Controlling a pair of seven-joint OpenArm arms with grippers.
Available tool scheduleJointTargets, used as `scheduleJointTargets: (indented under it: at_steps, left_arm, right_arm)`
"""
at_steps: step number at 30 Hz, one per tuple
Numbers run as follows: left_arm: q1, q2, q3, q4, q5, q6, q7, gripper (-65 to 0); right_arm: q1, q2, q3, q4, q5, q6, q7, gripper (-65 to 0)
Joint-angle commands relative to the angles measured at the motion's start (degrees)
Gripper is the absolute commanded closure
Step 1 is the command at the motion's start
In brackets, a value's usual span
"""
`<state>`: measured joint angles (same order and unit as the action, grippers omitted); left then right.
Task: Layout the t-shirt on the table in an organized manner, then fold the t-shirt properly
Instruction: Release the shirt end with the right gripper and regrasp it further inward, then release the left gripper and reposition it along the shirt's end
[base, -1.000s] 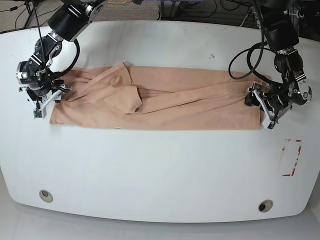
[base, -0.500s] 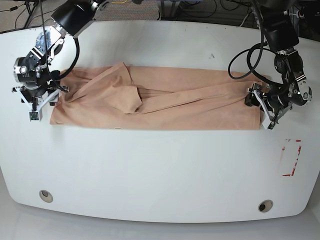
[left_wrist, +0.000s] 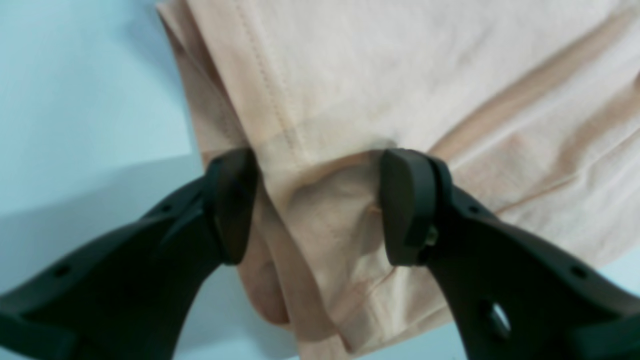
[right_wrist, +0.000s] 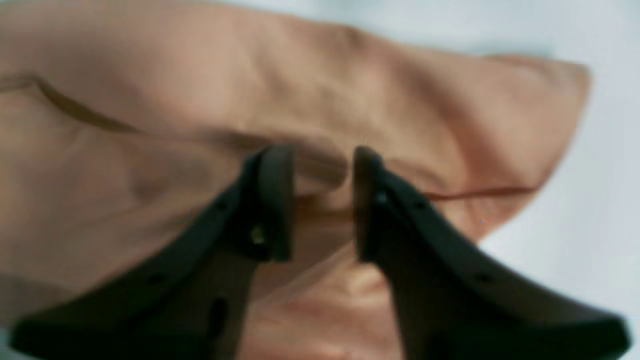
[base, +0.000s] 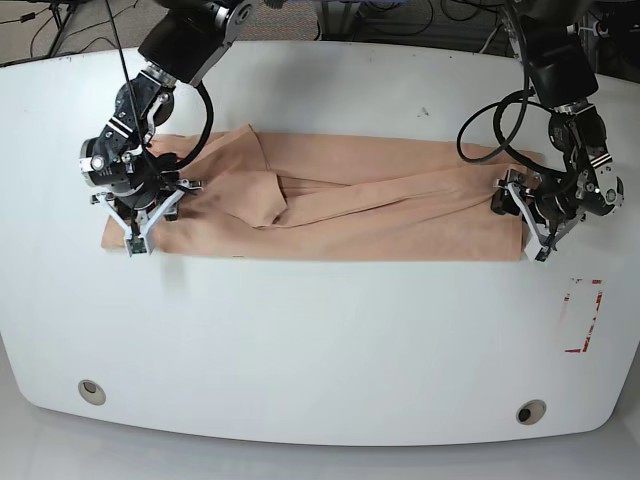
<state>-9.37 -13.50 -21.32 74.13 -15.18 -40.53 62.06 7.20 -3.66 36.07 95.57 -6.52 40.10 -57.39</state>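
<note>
On the left of the base view, at about 9 o'clock, the right gripper (base: 137, 222) stands on the end of the soft pale peach t-shirt (base: 340, 205). In the right wrist view its two black fingers (right_wrist: 272, 200) stand a narrow gap apart, with a raised fold of the peach cloth between them; the view is blurred, so I cannot tell if the pads already press this fold.

The t-shirt lies as a long flat band across the middle of the large glossy white table (base: 320, 330), from 9 o'clock to 3 o'clock. One loose flap lies folded over near the left part, and long creases run toward the right end.

At about 3 o'clock, the left gripper (base: 528, 215) is at the right end of the band. In the left wrist view its fingers (left_wrist: 407, 205) stand wide apart, one at each side of the layered hem, and both pads seem to touch the cloth.

On the table there is a red tape outline (base: 583, 315) at 4 o'clock, and two round grey grommets (base: 92, 391) near the front edge. Behind the table, black cables (base: 400, 20) lie on the floor.
</note>
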Motion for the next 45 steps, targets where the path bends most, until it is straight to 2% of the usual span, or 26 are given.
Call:
scheduleJointTargets:
  at_steps: [1, 2, 4, 13, 17, 22, 26, 30, 40, 45]
  left_arm:
    - [-0.4, -0.3, -0.1, 0.2, 1.5, 0.5, 1.8, -37.2]
    - [-0.5, -0.3, -0.2, 0.2, 1.4, 0.5, 1.8, -37.2]
    - [-1.0, -0.3, -0.2, 0.2, 0.4, 0.5, 1.8, -37.2]
    - [-1.5, -0.7, -0.6, 0.2, -11.0, 0.5, 1.8, -37.2]
    - [-1.5, -0.7, -3.8, 0.3, -16.7, 0.5, 2.6, -37.6]
    - [-1.7, -0.8, -9.7, 0.2, -23.9, 0.5, 6.5, -38.1]
    - [-1.7, -1.2, -12.0, 0.2, -27.9, 0.5, 8.1, -43.6]
    - [-1.6, -4.0, -12.4, -0.1, -31.5, 0.5, 9.4, -47.9]
    - [0.4, -7.3, -12.6, -3.8, -31.0, 0.5, 9.0, -48.2]
    - [0.5, -7.7, -12.4, -6.6, -31.0, 0.5, 9.0, -47.9]
  right_arm:
    - [0.8, 0.9, 0.3, -5.1, 0.2, -0.1, 5.1, -8.4]
    - [0.8, 1.2, 0.4, -7.2, 0.0, -0.1, 6.2, -4.6]
    - [0.7, 2.3, 0.4, -9.6, 0.2, -0.1, 7.2, -1.6]
    - [0.5, 4.1, 0.5, -15.0, 0.4, -0.1, 9.5, -1.3]
    - [0.5, 4.1, 0.4, -14.6, 0.1, -0.1, 9.5, -1.3]
    - [0.5, 4.2, 0.3, -14.6, 0.1, -0.1, 9.5, -1.3]
    - [0.5, 4.2, 0.3, -14.6, 0.1, -0.1, 9.4, -1.3]
    - [0.5, 4.2, 0.3, -14.6, 0.1, -0.1, 9.4, -1.1]
    - [0.5, 4.3, 0.4, -14.6, 0.4, -0.1, 9.4, -1.1]
    - [0.5, 4.3, 0.4, -14.6, 0.4, -0.1, 9.4, -1.1]
